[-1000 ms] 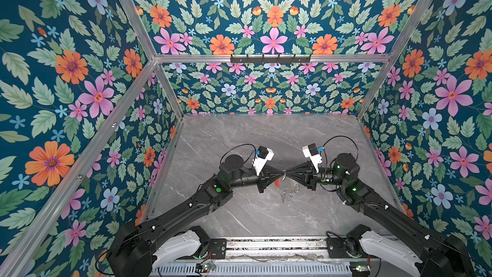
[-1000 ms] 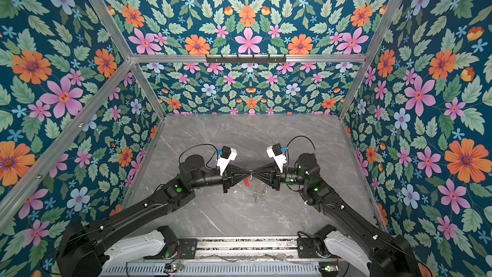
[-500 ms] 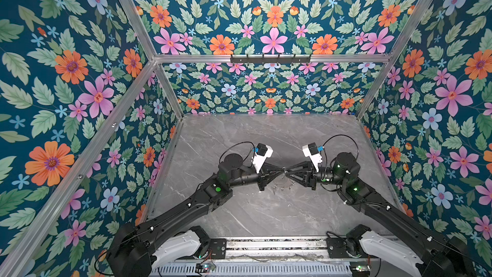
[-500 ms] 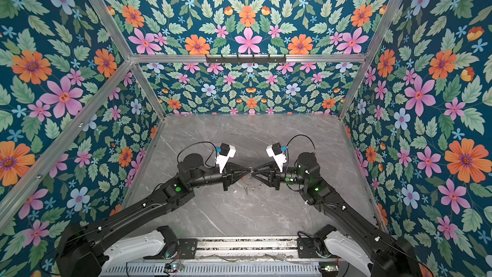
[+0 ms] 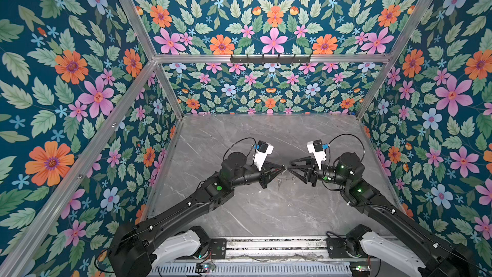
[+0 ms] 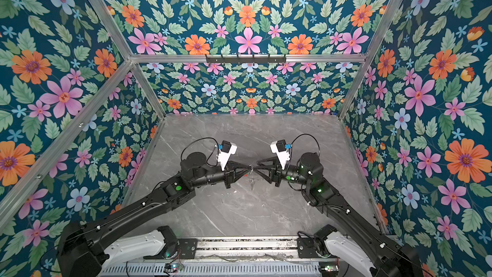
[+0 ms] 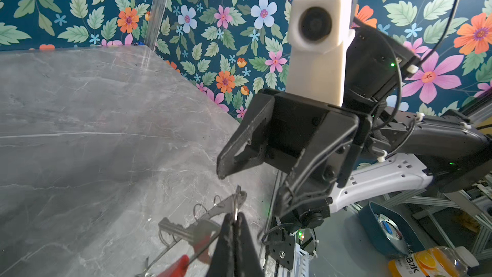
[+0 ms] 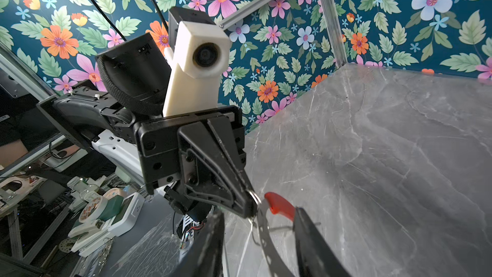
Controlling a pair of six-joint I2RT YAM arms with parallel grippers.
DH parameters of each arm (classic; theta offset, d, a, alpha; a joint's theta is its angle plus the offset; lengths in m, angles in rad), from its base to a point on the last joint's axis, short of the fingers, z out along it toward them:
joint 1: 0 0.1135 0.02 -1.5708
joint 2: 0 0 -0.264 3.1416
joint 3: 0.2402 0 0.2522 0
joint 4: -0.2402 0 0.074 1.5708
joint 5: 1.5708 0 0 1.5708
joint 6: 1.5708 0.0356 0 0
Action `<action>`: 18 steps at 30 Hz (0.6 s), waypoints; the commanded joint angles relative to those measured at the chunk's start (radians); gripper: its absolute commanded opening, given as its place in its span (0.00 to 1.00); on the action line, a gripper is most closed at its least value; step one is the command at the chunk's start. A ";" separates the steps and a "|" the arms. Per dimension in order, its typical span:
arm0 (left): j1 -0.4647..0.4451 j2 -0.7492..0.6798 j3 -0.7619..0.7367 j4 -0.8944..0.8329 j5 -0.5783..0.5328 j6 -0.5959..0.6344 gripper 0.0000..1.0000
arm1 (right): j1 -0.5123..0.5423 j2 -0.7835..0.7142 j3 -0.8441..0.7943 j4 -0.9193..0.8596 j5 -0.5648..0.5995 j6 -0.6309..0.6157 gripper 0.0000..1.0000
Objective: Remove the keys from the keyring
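Grey marble table (image 5: 266,209) lies under both arms; left end effector (image 7: 234,218) is clenched on thin grey metal keyring (image 7: 236,206) carrying silvery keys (image 7: 183,231), while right end effector (image 7: 247,182) stands released.

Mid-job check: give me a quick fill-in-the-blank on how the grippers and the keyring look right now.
1. The left gripper is _____ on the keyring.
2. The right gripper has its fingers _____, gripping nothing.
3. The sleeve on the keyring is coloured _____.
Missing words: shut; open; red.
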 commanded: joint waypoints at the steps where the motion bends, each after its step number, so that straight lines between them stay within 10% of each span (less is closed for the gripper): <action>1: 0.001 -0.013 0.005 0.008 -0.050 -0.041 0.00 | 0.001 -0.004 0.003 -0.017 0.033 -0.023 0.52; 12: 0.000 -0.029 0.028 0.020 -0.104 -0.129 0.00 | 0.001 0.036 0.038 -0.082 -0.037 -0.073 0.45; 18: 0.000 -0.009 0.090 -0.098 -0.191 -0.207 0.00 | 0.001 -0.002 0.050 -0.133 0.082 -0.111 0.58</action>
